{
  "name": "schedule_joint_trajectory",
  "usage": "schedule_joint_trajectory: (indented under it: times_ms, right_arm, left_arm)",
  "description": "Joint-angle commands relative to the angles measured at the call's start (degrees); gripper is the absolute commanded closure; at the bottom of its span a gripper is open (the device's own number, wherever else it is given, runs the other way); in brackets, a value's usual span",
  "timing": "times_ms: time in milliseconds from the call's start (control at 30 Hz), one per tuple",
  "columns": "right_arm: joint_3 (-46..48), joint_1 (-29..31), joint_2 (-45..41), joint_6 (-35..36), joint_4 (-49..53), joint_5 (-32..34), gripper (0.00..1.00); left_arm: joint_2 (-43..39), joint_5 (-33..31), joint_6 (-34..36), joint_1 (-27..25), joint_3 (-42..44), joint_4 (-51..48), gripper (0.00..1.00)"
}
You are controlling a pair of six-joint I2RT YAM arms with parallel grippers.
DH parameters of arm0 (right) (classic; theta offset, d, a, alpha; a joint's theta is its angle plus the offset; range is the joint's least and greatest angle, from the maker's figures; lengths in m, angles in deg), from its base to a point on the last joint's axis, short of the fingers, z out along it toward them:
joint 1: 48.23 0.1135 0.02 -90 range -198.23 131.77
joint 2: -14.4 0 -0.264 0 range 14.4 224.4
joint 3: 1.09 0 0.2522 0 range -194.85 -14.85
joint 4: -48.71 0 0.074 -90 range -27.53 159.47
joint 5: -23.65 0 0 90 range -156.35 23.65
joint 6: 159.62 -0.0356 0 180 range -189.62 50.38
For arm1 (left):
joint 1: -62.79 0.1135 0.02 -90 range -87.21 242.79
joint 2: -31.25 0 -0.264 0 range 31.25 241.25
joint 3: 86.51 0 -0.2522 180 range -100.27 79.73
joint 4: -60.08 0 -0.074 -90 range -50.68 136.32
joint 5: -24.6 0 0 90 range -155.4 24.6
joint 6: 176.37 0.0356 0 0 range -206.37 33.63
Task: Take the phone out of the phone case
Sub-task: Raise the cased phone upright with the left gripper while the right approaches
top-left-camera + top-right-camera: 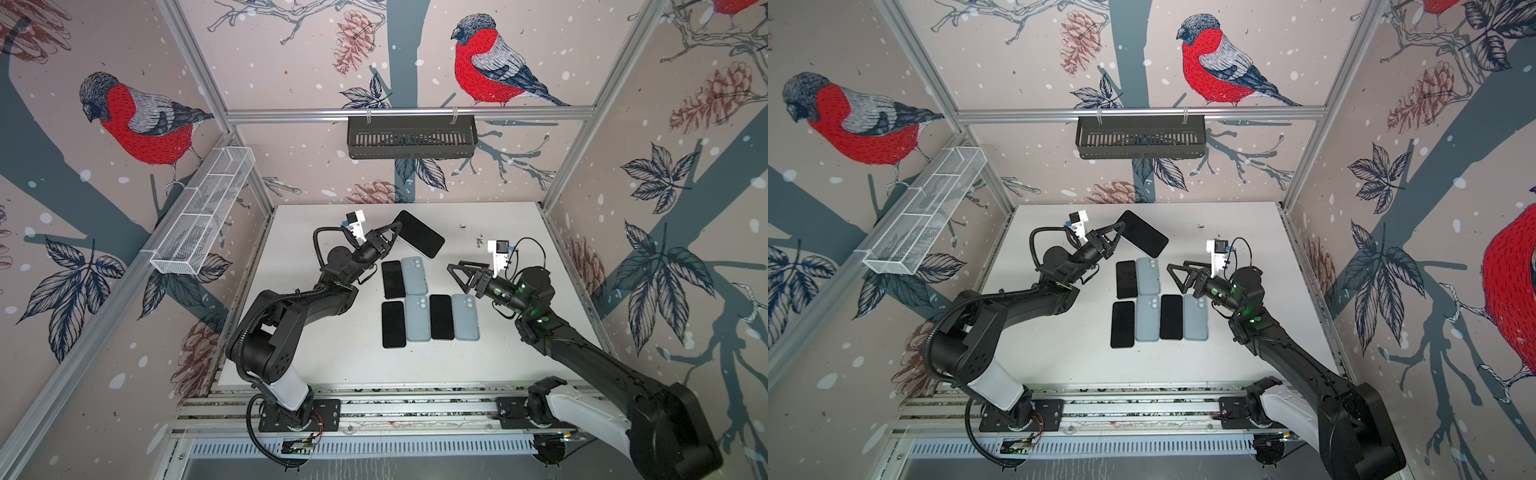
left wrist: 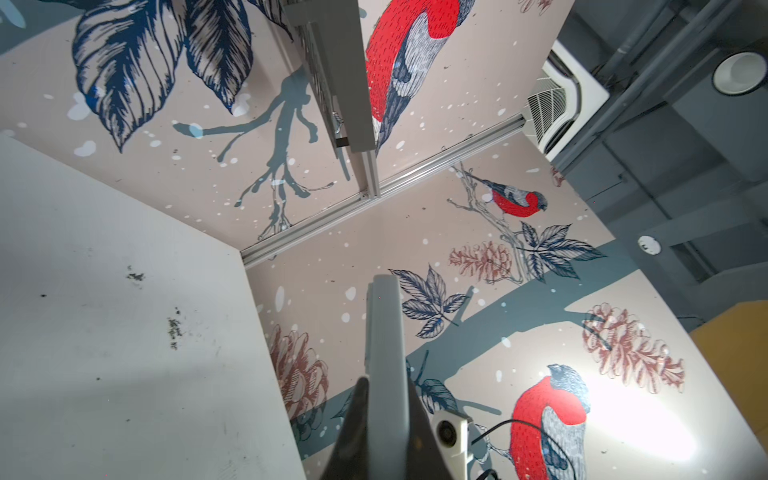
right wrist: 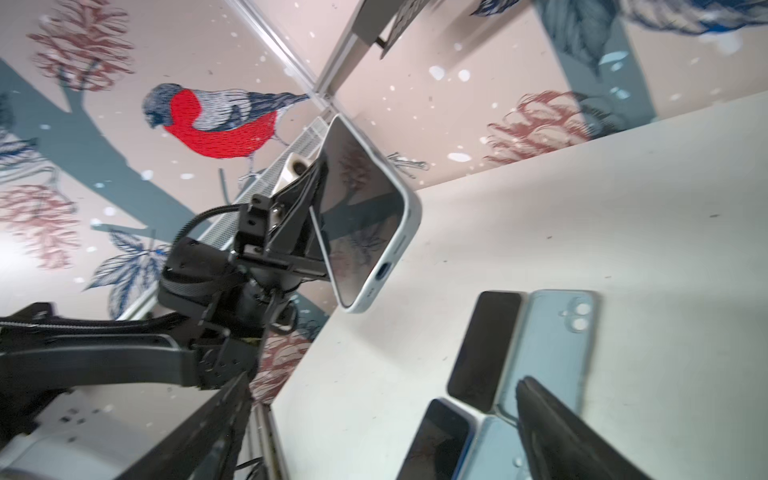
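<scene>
The cased phone point(image 1: 419, 233) hangs in the air over the far middle of the table point(image 1: 332, 353), tilted, with its dark screen showing in both top views. The right wrist view shows its pale blue case point(image 3: 409, 220) wrapped around the rim, with the charging-port cutout on the short end. The phone has not yet been taken out.

The left gripper point(image 1: 397, 227) has its fingers pressed together on the phone's left end, one on the screen and one on the back. The right gripper point(image 1: 456, 276) hovers nearer and to the right with its fingers spread wide, holding nothing and well apart from the phone.

The phone is probably a stiff, fairly light slab with a smooth glass face that is slippery and easy to crack. The case looks like soft, flexible plastic whose lip hooks over the screen edge. A good hold for the free gripper is likely a corner of that lip at the unclamped end, peeling it back off the glass instead of squeezing the screen.

Nearer on the table lie three bare black phones point(image 1: 393, 324), each just beside a blue case point(image 1: 417, 318) lying back-up with its camera holes showing. These pairs appear to be finished work.
</scene>
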Motion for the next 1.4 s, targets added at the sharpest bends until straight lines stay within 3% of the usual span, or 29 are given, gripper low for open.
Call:
schedule_joint_trajectory:
  times_ms: [0,133,433,1200,1367]
  right_arm:
    - [0.6,2.6,0.7,-6.7,-15.1,-3.9,0.01]
    - [0.3,5.0,2.9,-8.0,-19.0,-4.0,0.01]
    - [0.2,5.6,8.8,-12.0,-28.4,-5.6,0.23]
    - [-0.2,3.5,12.0,-15.7,-32.9,-7.3,0.65]
    - [0.2,3.5,13.8,-16.0,-33.6,-8.1,0.80]
  left_arm:
    - [-1.0,-1.3,-4.9,-0.9,-0.3,10.6,1.00]
    - [-1.8,-2.4,-4.6,-2.4,-0.5,10.5,1.00]
    - [-1.2,-3.0,-4.9,-5.0,-0.7,11.3,1.00]
    - [-1.0,-3.1,-5.0,-6.4,1.1,13.2,1.00]
    - [-0.9,-3.2,-5.1,-6.3,1.2,13.0,1.00]
